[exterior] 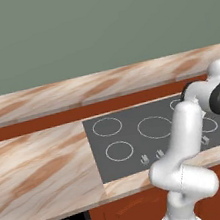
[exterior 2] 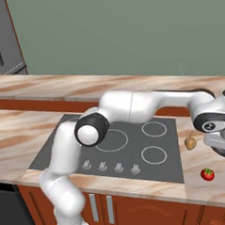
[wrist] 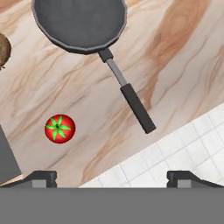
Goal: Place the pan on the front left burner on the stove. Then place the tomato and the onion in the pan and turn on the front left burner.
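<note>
Pan [wrist: 81,24] on counter [wrist: 175,52], right of stove [exterior 2: 112,147], beyond gripper [wrist: 111,177]; jaws spread wide, empty. Handle [wrist: 131,98] runs diagonally from pan toward gripper. Tomato [wrist: 60,128] beside pan.

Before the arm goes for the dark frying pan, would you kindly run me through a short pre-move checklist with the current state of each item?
1. Gripper open and empty: ok.
2. Round dark grey frying pan upright on the marbled counter, black stick handle unobstructed: ok.
3. Front left burner, a thin white circle on the flat dark cooktop, free: ok.
4. Small red tomato apart from the pan: ok.
5. Golden-brown onion apart from the pan: ok.
6. Burner knob off: cannot tell.
</note>
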Controlling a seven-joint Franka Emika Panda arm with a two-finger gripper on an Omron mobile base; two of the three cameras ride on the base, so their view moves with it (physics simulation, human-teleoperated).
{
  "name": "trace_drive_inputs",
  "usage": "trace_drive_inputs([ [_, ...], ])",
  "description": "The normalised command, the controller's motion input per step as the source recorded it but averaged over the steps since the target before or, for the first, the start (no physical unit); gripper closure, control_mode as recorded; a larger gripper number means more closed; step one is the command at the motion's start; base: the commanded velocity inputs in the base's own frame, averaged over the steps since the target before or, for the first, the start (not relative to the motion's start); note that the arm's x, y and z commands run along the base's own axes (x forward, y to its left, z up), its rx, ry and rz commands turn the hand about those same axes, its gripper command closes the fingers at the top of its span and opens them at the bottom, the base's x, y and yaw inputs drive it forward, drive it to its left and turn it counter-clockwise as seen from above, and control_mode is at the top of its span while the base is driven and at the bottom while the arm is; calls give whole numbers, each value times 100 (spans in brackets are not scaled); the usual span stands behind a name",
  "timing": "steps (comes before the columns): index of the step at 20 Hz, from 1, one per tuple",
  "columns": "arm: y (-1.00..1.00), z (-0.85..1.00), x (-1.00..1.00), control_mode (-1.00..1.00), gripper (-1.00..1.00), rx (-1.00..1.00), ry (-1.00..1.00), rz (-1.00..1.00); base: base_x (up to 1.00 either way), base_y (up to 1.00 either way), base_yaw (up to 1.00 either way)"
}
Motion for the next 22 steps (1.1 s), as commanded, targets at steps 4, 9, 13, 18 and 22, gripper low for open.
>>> trace_drive_inputs([
  [4, -30, -20, 0, -100, -100, 0, 0, 2, 0, 0, 0],
  [9, -23, -33, 0, -100, -100, 0, 0, 2, 0, 0, 0],
  [13, -12, -43, 2, -100, -100, 0, 0, 0, 0, 0, 0],
  [18, -11, -34, 0, -100, -100, -1, 0, 0, 0, 0, 0],
  [22, -13, -28, 0, -100, -100, -2, 0, 0, 0, 0, 0],
])
